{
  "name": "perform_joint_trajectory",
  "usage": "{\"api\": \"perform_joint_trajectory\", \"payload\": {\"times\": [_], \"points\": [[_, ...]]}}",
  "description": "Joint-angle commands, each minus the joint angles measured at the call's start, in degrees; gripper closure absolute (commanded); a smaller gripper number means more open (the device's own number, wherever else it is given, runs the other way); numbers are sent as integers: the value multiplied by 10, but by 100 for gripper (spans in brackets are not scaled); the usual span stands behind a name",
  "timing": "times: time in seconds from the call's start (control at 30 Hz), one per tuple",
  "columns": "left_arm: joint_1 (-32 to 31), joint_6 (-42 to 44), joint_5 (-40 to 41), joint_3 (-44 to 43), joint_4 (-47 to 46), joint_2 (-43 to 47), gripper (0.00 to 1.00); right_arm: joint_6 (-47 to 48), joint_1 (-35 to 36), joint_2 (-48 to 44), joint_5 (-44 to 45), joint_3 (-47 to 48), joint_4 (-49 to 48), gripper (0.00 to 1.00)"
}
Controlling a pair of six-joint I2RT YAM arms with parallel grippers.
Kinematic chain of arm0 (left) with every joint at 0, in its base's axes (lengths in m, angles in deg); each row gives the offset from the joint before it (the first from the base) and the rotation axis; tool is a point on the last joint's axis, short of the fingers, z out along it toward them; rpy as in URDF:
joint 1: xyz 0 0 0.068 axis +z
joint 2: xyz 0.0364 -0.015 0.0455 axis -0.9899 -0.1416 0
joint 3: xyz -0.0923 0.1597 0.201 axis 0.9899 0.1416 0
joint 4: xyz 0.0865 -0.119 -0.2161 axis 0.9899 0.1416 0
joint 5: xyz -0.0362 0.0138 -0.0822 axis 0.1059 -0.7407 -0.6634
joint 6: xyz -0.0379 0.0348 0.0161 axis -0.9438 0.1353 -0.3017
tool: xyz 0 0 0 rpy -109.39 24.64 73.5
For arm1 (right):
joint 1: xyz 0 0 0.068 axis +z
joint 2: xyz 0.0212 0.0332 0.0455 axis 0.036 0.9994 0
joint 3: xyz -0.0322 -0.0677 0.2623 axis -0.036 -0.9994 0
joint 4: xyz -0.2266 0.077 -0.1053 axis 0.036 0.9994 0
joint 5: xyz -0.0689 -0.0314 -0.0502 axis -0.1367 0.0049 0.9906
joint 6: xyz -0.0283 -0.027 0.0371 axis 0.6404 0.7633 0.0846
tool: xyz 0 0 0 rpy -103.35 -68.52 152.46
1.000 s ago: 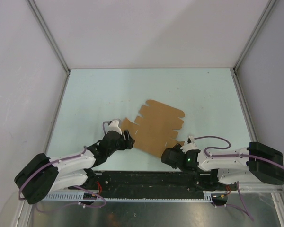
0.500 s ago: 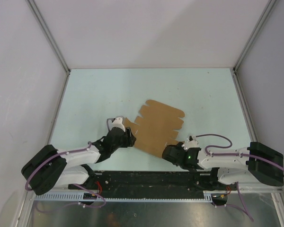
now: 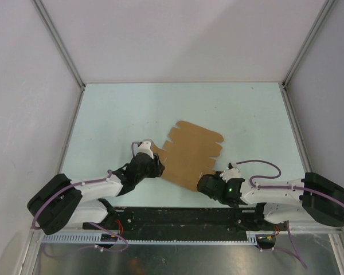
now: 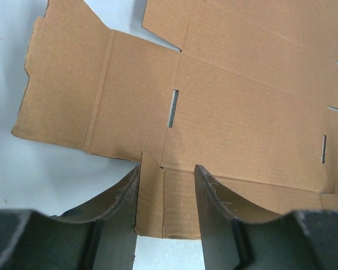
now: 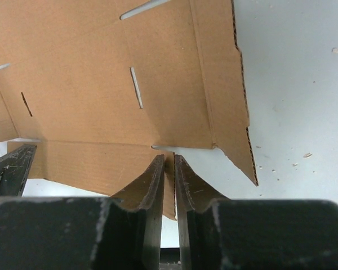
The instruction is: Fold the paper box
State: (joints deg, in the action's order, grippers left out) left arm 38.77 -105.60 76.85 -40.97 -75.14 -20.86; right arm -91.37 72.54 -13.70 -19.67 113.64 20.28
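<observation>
The paper box (image 3: pixel 190 153) lies as a flat brown die-cut sheet in the middle of the table. My left gripper (image 3: pixel 155 167) is at its near-left edge. In the left wrist view the paper box (image 4: pixel 242 101) fills the top, and the left gripper (image 4: pixel 168 169) stands open astride a small near flap (image 4: pixel 151 197) that is bent up against the left finger. My right gripper (image 3: pixel 208 181) is at the sheet's near-right corner. The right wrist view shows the right gripper (image 5: pixel 169 158) shut on a thin upright flap of the paper box (image 5: pixel 90 95).
The pale green table (image 3: pixel 114 114) is enclosed by white walls with metal corner posts (image 3: pixel 57 40). The black base rail (image 3: pixel 178 217) runs along the near edge. A few small crumbs (image 5: pixel 307 155) lie on the table right of the sheet.
My left arm has slid right onto the sheet's edge and its jaws have narrowed around the flap. The right jaws have closed on their flap. The sheet has barely shifted.
</observation>
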Motion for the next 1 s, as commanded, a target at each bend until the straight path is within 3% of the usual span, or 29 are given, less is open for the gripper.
{"api": "perform_joint_trajectory", "payload": {"times": [0.0, 0.27, 0.63, 0.83, 0.97], "points": [[4, 27, -12, -14, -13, 19, 54, 26, -3, -20, 28, -1, -2, 86], [3, 28, -28, -9, -2, 21, 57, 42, -5, -46, 35, -1, -4, 90], [-4, 33, -47, -8, 24, 55, 59, 142, -17, -52, 21, 0, -64, 89], [-23, 39, -51, -19, 36, 53, 59, 182, -24, -24, 2, 20, -87, 82], [-47, 40, -44, -27, 42, 37, 60, 203, -23, -7, -1, 36, -83, 73]]}}
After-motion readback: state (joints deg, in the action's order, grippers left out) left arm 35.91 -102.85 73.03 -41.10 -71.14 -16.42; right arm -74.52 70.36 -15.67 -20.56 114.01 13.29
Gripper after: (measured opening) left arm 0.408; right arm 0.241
